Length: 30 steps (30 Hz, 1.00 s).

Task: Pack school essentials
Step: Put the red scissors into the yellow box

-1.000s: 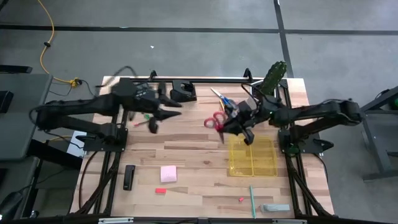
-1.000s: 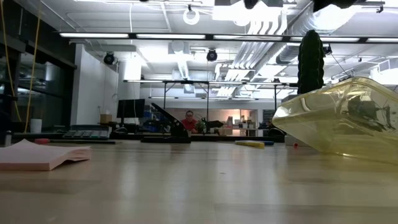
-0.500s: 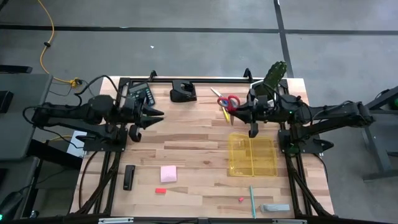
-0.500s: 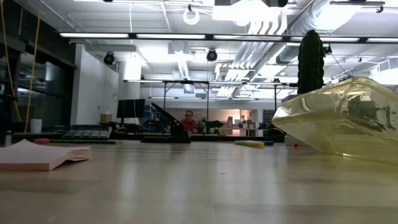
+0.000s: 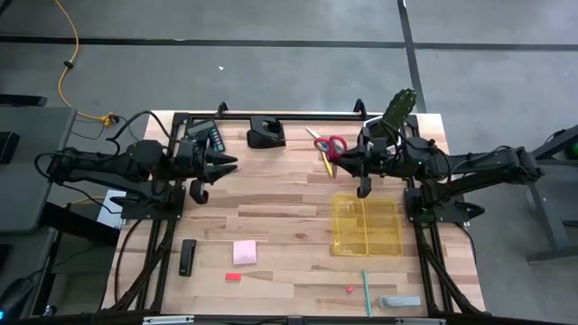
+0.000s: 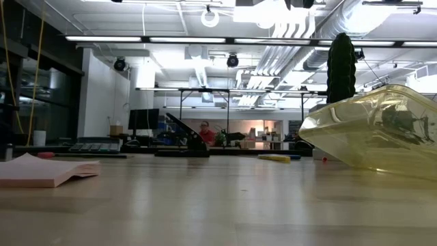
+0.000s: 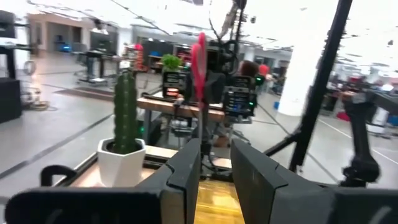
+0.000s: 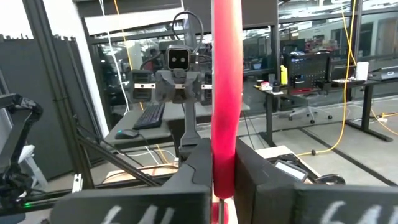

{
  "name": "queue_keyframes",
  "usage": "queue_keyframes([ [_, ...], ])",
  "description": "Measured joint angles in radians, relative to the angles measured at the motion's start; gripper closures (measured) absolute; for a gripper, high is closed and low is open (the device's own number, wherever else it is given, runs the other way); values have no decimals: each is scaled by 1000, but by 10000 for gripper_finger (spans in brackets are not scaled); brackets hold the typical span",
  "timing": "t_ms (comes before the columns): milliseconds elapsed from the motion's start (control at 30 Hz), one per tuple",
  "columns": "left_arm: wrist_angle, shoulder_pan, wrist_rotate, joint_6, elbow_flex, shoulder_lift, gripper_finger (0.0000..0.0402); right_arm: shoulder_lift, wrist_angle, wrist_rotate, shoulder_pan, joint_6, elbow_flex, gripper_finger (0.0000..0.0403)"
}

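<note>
My right gripper [image 5: 348,159] hangs over the table's far right part, beside the cactus [image 5: 397,110], and is shut on the red-handled scissors [image 5: 337,144]. The left wrist view shows them as a red upright strip [image 7: 199,62]. Blue-handled scissors with a yellow pen [image 5: 321,155] lie on the table below. My left gripper [image 5: 228,166] [image 7: 216,152] is at the far left, its fingers a narrow gap apart with nothing between them. A pink sticky pad [image 5: 245,252], a teal pen [image 5: 366,291] and red bits [image 5: 233,276] lie near the front. My right gripper pinches the scissors' red handle [image 8: 224,124] between its two fingers. The fingers lie level and come from the table's right side, across the handle. The red part stands upright and rises above the fingers. The scissors are lifted clear of the table.
A clear yellow tray [image 5: 366,226] lies on the table right of the middle. A calculator [image 5: 203,137] and a black device [image 5: 266,135] sit at the far edge. A black bar [image 5: 187,257] and a grey piece [image 5: 400,301] lie near the front.
My right gripper has gone from above the tray's far edge toward the table's far edge and rolled, so the red-handled scissors now stand upright. My left gripper has drawn back toward the table's left edge. Both have kept still over the last half second.
</note>
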Motion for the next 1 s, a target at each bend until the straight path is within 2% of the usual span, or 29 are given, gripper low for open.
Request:
queue_keyframes([
  [333,0,0,-8,0,0,0,323,0,0,-5,0,12,0,398],
  [600,8,0,-8,0,0,0,323,0,-53,-44,1,165,0,398],
  [767,8,0,-8,0,0,0,323,9,-281,-66,42,346,0,398],
  [1000,8,0,-8,-2,0,0,323,36,-686,71,184,690,0,398],
])
